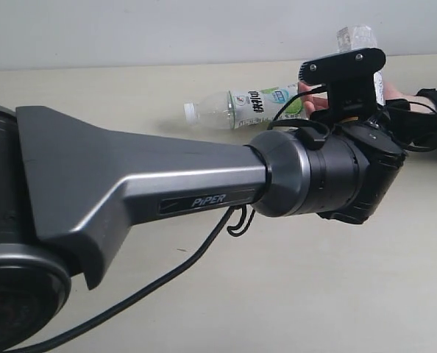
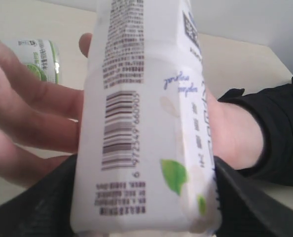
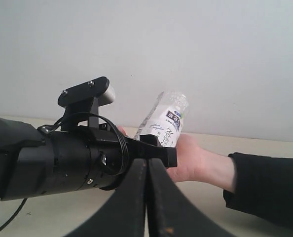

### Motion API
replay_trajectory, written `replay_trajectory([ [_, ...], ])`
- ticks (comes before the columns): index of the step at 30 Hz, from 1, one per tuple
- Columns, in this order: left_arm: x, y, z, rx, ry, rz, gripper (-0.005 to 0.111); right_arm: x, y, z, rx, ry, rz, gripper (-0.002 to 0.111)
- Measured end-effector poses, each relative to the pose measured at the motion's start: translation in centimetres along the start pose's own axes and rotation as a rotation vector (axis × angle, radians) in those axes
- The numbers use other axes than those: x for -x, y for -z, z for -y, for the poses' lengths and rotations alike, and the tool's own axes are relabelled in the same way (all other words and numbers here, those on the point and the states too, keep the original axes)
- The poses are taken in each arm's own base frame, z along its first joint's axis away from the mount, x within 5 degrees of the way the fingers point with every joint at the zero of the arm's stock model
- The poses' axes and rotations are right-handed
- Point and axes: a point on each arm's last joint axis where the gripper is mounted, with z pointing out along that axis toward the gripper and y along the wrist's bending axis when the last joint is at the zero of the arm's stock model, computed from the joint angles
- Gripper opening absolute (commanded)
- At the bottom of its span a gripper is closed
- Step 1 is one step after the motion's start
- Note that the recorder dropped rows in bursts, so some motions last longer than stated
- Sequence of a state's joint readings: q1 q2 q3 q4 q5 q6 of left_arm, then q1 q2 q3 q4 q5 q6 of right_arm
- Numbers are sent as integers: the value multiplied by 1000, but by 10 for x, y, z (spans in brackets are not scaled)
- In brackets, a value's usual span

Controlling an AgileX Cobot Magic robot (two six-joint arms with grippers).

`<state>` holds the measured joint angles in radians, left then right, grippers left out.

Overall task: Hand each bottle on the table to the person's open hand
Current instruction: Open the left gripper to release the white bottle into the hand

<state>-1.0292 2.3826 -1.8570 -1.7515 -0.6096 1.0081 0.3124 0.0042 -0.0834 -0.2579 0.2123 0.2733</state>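
My left gripper (image 2: 144, 197) is shut on a clear bottle (image 2: 146, 113) with a white label that shows a barcode and green leaves. It holds that bottle tilted just over the person's open hand (image 2: 33, 113); whether bottle and palm touch cannot be told. The right wrist view shows the same bottle (image 3: 167, 118) over the palm (image 3: 193, 158), with the black sleeve cuff (image 3: 265, 182) behind. The green-white label bottle (image 1: 240, 107) lies on its side on the table (image 1: 314, 294), beside the hand (image 1: 314, 99). My right gripper (image 3: 146, 165) is shut and empty, short of the hand. No other bottles show.
The left arm's grey and black body (image 1: 167, 184) stretches across most of the exterior view and hides much of the table. Its cable (image 1: 204, 243) hangs below it. A pale wall (image 3: 186, 49) stands behind the table.
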Motion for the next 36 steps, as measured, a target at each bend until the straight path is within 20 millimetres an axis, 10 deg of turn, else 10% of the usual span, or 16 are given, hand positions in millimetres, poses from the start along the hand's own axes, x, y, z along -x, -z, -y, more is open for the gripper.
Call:
replay_trajectory([
  [8,0,0,0,0,-2,0,6,0,0,0,0,0,0,0],
  [22,0,0,0,0,-4,0,82,0,0,0,0,0,0,0],
  [36,0,0,0,0,-18,0,86,0,0,0,0,0,0,0],
])
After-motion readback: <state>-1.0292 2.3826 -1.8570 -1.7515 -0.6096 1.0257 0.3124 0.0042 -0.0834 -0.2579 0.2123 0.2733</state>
